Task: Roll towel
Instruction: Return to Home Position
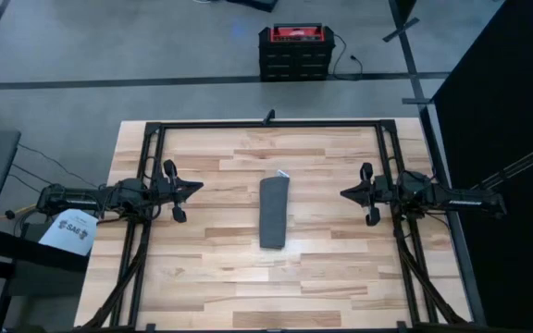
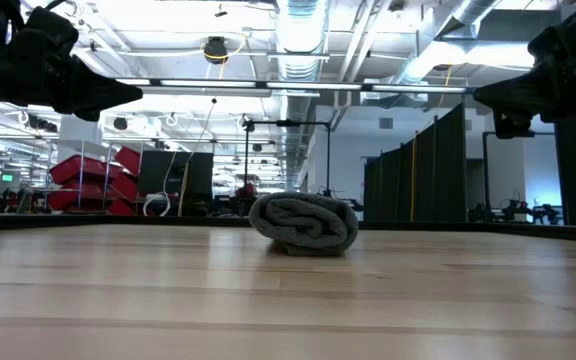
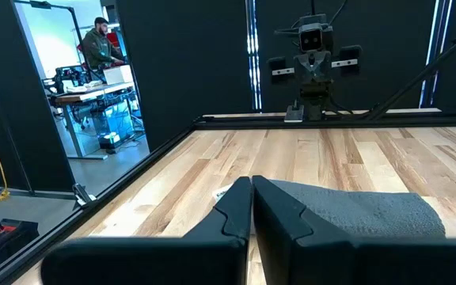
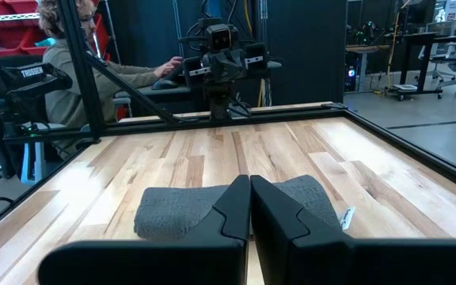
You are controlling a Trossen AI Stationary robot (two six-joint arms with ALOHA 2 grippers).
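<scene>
High view shows a dark grey towel (image 1: 273, 213) in the middle of a wooden table (image 1: 211, 268). It is wound into a narrow roll running front to back, and its small white tag (image 1: 283, 174) pokes out at the far end. In the low view the roll's end is a loose spiral, resting on the wood with nothing touching it. The left gripper (image 1: 195, 188) sits at the table's left side and the right gripper (image 1: 345, 193) at its right. Both are well apart from the towel, point inward at it and are raised above the tabletop. Each wrist view shows that arm's two dark fingers pressed together, holding nothing. This looks like a resting pose: the rolling appears finished, and the arms are parked clear so the roll lies undisturbed. Little writing can be read. A white paper label (image 1: 75, 227) by the left arm's base reads "SAG". In the right wrist view, a dark bar (image 4: 24, 75) beyond the table edge carries white lettering that seems to read "TROSSEN". A red box (image 1: 294, 37) on the floor behind the table has a label too small to read.
</scene>
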